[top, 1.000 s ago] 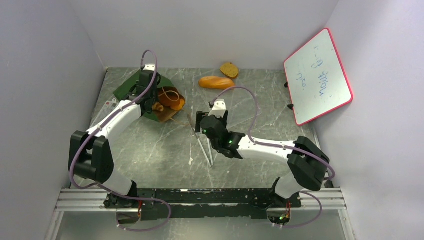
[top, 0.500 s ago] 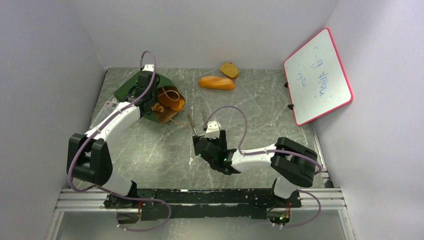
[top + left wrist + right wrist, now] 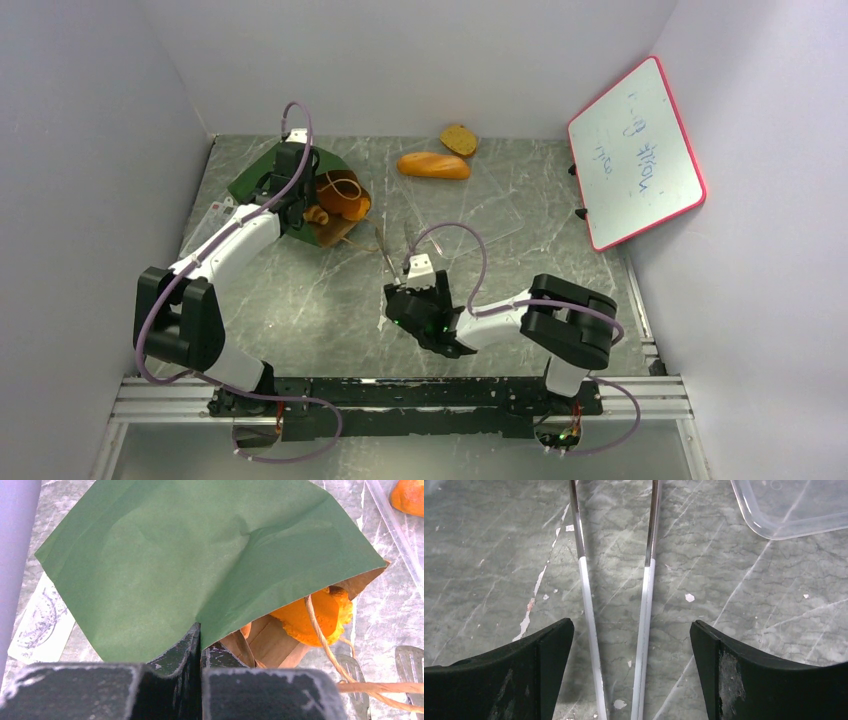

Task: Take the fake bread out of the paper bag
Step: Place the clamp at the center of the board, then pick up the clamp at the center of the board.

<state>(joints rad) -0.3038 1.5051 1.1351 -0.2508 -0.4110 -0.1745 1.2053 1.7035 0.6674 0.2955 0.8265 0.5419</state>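
Jaws of the left gripper [image 3: 200,680] clenched on the near edge of the dark green paper bag [image 3: 150,555]; bag lies on its side at the far left of the grey marbled table [image 3: 489,555], brown kraft mouth turned to the right; jaws of the right gripper [image 3: 631,625] spread wide, low over the table near the middle, straddling the long thin silver tweezers [image 3: 583,575] without touching them.

Task part done, by my reading: two breads lie out on the far side of the table, the oblong orange-tan loaf [image 3: 433,165] and the brown speckled oval slice [image 3: 459,139], just beside each other, well apart from the bag.

Left to do: a flat orange bread piece [image 3: 305,615] sits in the bag's mouth, partly past the kraft lip, with a thin tan cord handle [image 3: 320,630] running across it; a small tan croissant-like piece [image 3: 316,214] shows beside it in the top view; whether more lies deeper inside, cannot tell.

Clear plastic tray [image 3: 784,515] lies right of the bag; whether the loaf rests on its far rim, cannot tell.
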